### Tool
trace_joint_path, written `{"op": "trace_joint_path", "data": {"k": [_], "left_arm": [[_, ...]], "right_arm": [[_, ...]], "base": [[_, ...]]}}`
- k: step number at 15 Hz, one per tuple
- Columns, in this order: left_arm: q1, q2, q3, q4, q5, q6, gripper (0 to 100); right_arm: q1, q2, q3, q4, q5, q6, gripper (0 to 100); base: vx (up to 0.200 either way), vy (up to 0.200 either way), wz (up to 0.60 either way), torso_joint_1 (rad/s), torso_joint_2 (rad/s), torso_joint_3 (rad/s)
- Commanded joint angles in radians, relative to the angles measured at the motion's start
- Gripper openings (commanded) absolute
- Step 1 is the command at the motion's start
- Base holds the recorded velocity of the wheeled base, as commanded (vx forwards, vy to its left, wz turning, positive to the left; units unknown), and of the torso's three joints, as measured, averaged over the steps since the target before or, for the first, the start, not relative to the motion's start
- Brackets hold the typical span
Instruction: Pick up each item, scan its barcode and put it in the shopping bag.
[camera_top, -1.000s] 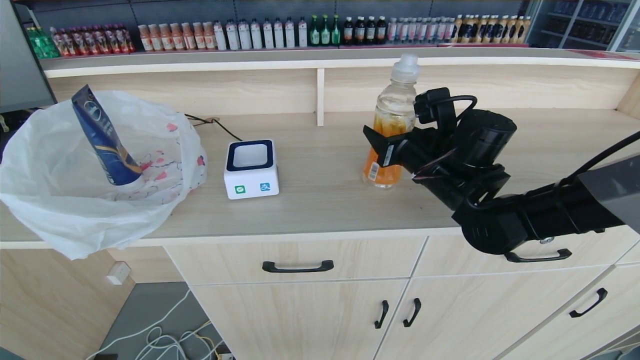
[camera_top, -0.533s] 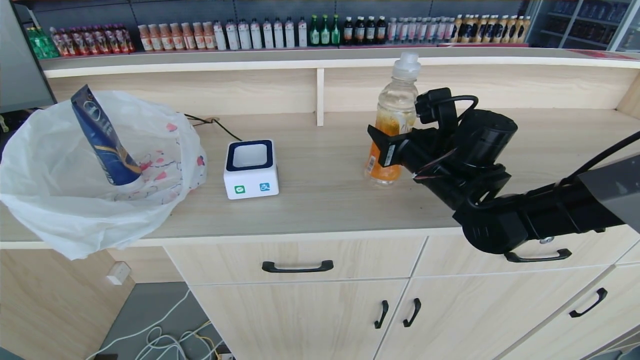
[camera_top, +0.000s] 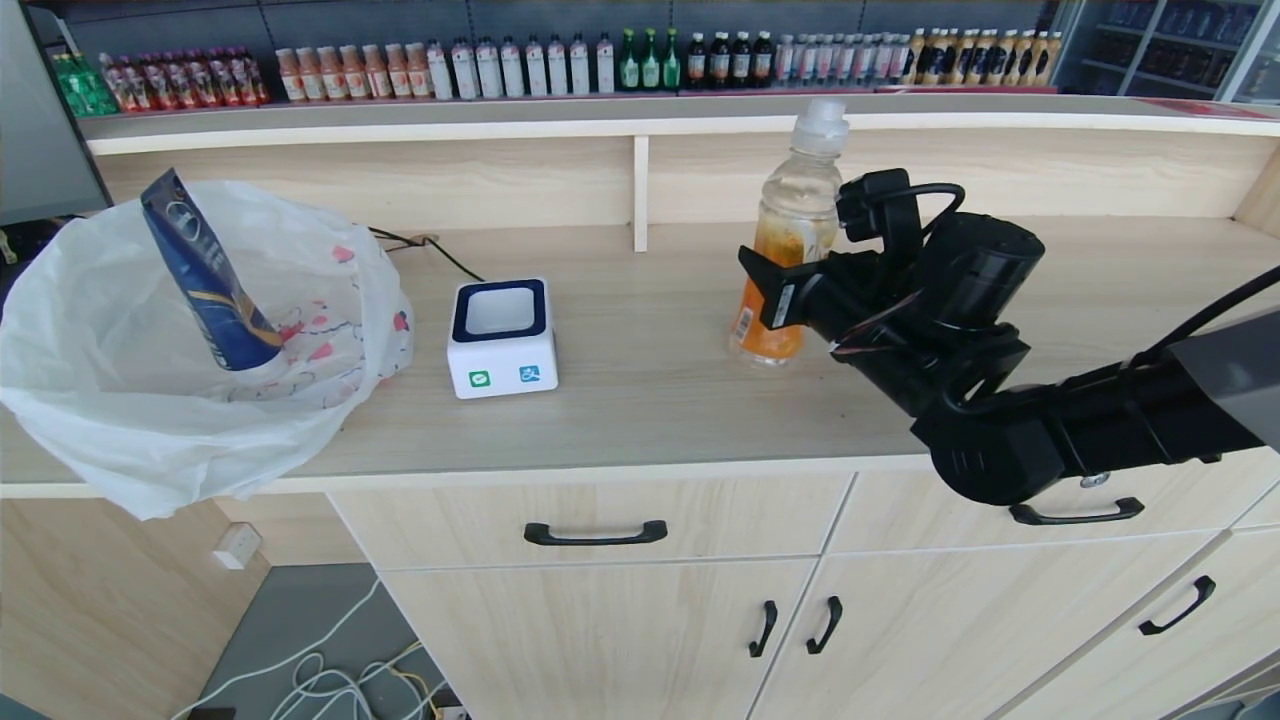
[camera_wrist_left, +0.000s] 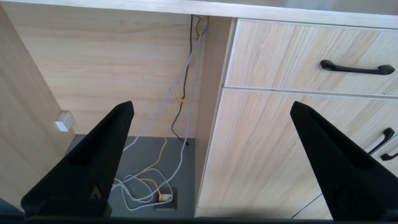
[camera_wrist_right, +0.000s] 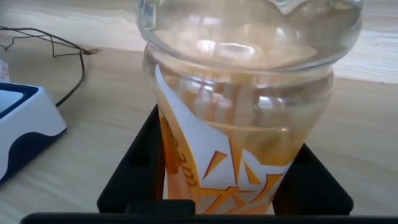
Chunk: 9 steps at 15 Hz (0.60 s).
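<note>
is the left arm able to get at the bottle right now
Probably not: the left gripper hangs open in front of the counter, facing cabinet fronts, while the bottle is up top, clamped in the right gripper.

On the counter (camera_top: 640, 410), the scanner (camera_top: 500, 338) is set near the middle, with a cable (camera_top: 440, 255) run behind it. The bag (camera_top: 100, 400) is placed at the left end, overhanging the front edge, and a pouch (camera_top: 205, 280) is stood tilted in it. Well right of the scanner, the bottle (camera_top: 800, 200) is held between the right gripper's (camera_top: 790, 292) fingers. Drinks (camera_top: 600, 62) are lined up on the shelf behind. The left gripper (camera_wrist_left: 211, 162) is held in front of the counter, before the drawers (camera_wrist_left: 311, 56).
</note>
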Motion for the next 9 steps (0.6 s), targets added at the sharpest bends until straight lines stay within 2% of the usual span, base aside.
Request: {"op": "trace_joint_path", "data": {"k": [1,6,9], "left_arm": [[0.0,0.0,0.0,0.0,0.0,-0.001,100],[0.0,0.0,0.0,0.0,0.0,-0.001,100],[0.0,0.0,0.0,0.0,0.0,-0.001,100]], "right_arm": [[0.003,-0.03,0.004,-0.003,0.0,-0.002,0],[0.008,-0.097,0.007,-0.002,0.0,-0.002,0],[0.017,-0.203,0.073,-0.002,0.002,-0.002,0]], "base": [[0.0,0.0,0.0,0.0,0.0,0.0],[0.0,0.0,0.0,0.0,0.0,0.0],[0.0,0.0,0.0,0.0,0.0,0.0]]}}
